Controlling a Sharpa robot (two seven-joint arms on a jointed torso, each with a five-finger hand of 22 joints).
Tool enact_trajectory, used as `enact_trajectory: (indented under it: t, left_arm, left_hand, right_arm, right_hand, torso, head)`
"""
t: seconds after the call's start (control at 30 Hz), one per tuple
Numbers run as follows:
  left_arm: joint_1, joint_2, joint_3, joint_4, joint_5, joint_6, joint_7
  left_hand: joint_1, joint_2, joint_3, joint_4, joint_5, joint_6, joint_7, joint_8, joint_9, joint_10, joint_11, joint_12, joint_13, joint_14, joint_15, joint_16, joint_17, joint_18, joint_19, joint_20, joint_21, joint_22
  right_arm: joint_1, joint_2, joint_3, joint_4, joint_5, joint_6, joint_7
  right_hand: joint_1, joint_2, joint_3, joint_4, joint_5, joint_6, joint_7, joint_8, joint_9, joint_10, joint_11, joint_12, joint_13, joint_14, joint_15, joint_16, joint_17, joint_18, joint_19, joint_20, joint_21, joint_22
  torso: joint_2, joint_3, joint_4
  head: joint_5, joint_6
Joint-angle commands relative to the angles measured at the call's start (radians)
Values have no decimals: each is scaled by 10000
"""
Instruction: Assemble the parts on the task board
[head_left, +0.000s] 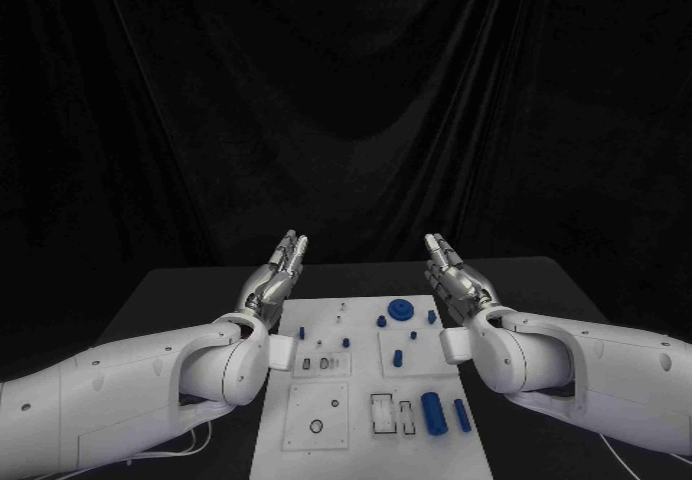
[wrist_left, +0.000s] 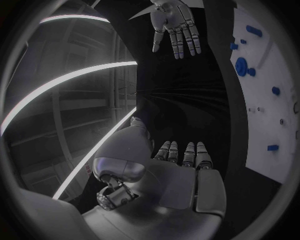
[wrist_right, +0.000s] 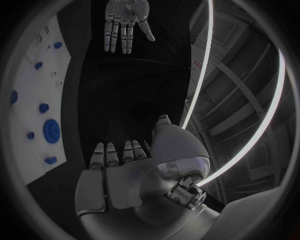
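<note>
The white task board (head_left: 361, 440) lies flat in the middle of the black table. Several blue parts lie on it: a round disc (head_left: 401, 307) near its far edge, small pegs (head_left: 381, 322) around it, and two long cylinders (head_left: 431, 411) near the front right. My left hand (head_left: 276, 272) is raised above the board's far left corner, flat, fingers straight, holding nothing. My right hand (head_left: 457, 277) mirrors it above the far right corner, palm inward, empty. The left wrist view shows the left hand (wrist_left: 178, 170), the right hand (wrist_left: 176, 27) and the board (wrist_left: 269, 120). The right wrist view shows the right hand (wrist_right: 119, 172) and the left hand (wrist_right: 125, 22).
Black table surface (head_left: 173, 300) flanks the board on both sides. A black curtain (head_left: 346, 120) hangs behind the table. Rectangular recesses (head_left: 382, 412) and a small ring (head_left: 316, 427) mark the board's near half. White cables (head_left: 195, 445) trail by the left arm.
</note>
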Motion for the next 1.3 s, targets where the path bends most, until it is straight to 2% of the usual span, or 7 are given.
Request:
enact_trajectory:
  t: [0.03, 0.2, 0.73, 0.97, 1.07, 1.23, 1.3]
  left_arm:
    - [173, -40, -151, 96, 770, 1780, 763]
    - [329, -95, -390, 157, 982, 2311, 917]
    - [331, -222, -415, -254, 368, 2646, 1336]
    - [331, -331, -415, -362, 187, 2614, 1368]
    - [331, -395, -415, -460, -348, 2686, 1363]
    - [339, -678, -415, -530, -1885, 2518, 1451]
    - [352, -811, -414, -492, -2400, 2433, 1495]
  left_hand:
    - [522, 10, -212, 72, 69, 21, -204, -44, -3, -3, -231, -33, -17, 13, -2510, -37, -16, 240, 8, -1613, -59, -9]
    - [630, -14, -196, 73, 71, 27, -208, -43, -1, -3, -222, -33, -17, 13, -2561, -37, -16, 305, 8, -1595, -59, -9]
    - [855, -7, -115, 78, 78, 33, -68, -42, 0, -3, -66, -33, -17, 13, -2266, -37, -16, 319, 8, -1305, -59, -9]
    - [1626, 73, 329, 81, 892, 174, 336, -7, 35, -3, 341, -33, -17, 13, -1949, -37, -16, 301, 8, -1008, -59, -9]
    - [1841, 175, 465, 94, 1375, 195, 622, -3, 39, -3, 660, -33, -17, 13, -1070, -37, -16, 190, 8, -231, -59, -9]
    - [2519, 195, 646, 103, 2108, 407, 932, 49, 85, 37, 2556, -17, 0, 13, 1219, -37, -16, -301, 155, 1554, 83, 87]
    - [2606, 179, 626, 99, 2074, 645, 1256, 104, 129, 181, 2842, 26, 46, 113, 1300, 22, 25, -229, 337, 1705, 221, 162]
  right_arm:
    - [184, -24, -167, 62, 1429, 1655, -416]
    - [344, -35, -392, 88, 1795, 2050, -487]
    - [348, -295, -397, -287, 1036, 3007, -779]
    - [415, -347, -397, -449, 271, 3489, -842]
    - [483, -400, -397, -531, -346, 3700, -835]
    - [905, -617, -398, -603, -2285, 4046, -1081]
    - [1173, -750, -398, -543, -3062, 4115, -1318]
  right_hand:
    - [330, -4, -131, 57, -90, 1, -36, -68, -12, 6, -76, -49, -16, -4, -2615, -46, -16, 234, -4, -1870, -65, -17]
    - [308, -18, -132, 71, -176, 1, 12, -68, -12, 6, -32, -49, -16, -4, -2595, -46, -16, 262, -4, -1822, -65, -17]
    - [282, -50, -67, 67, -319, 1, 318, -68, -12, 6, 283, -49, -16, -4, -2281, -46, -16, 407, -4, -1373, -65, -17]
    - [755, -104, 168, 28, 131, 1, 1232, -68, -12, 6, 1173, -49, -16, -4, -1414, -46, -16, 365, -4, -541, -65, -17]
    - [1038, -170, 267, 21, 333, 1, 1707, -68, -12, 6, 1664, -49, -16, -4, -896, -46, -16, 335, -4, -62, -65, -17]
    - [1966, -387, 535, -119, 1062, 34, 2297, -38, 5, 6, 2299, -49, -16, -4, -62, -46, -16, 430, -4, 868, -65, -17]
    - [2219, -400, 609, -85, 1234, 60, 2469, -17, 16, 6, 2505, -49, -16, -4, 390, -46, -16, 377, -4, 1260, -65, -17]
  torso:
    - [1, 1, -1]
    - [1, 1, -1]
    - [-10, -9, -16]
    - [40, -22, -21]
    - [80, -36, -19]
    - [391, -126, 31]
    - [523, -162, 103]
  head:
    - [1, 1]
    - [1, 1]
    - [-59, -179]
    - [-8, -260]
    - [-52, -250]
    - [-126, -152]
    - [-158, -66]
